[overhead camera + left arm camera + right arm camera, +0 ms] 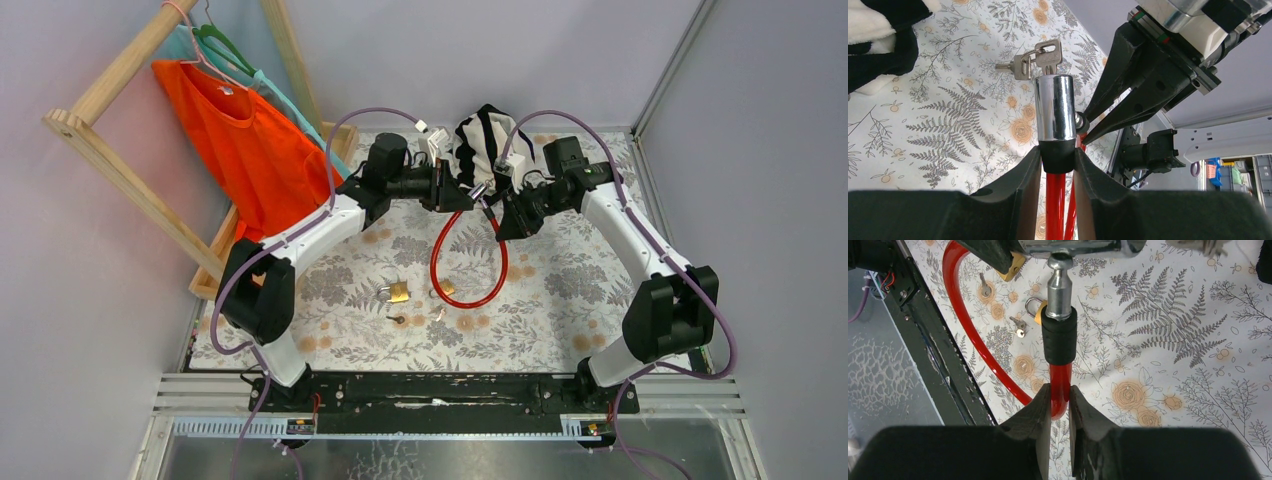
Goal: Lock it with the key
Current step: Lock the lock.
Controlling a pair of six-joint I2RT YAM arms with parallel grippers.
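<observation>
Left end effector [1057, 156] clamps the cable lock [1055, 107] bearing the key [1049, 53].

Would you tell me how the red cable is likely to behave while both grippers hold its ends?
The red cable forms a smooth loop between the left gripper and right gripper, so it is probably springy, not limp. Its chrome cylinder looks polished, so likely slippery and end-heavy. The ringed keys may swing.

The red cable lock [468, 262] curved in a loop, a key [1049, 52] in its chrome barrel [1055, 107], the pin tip [1059, 287] at the barrel's side.
</observation>
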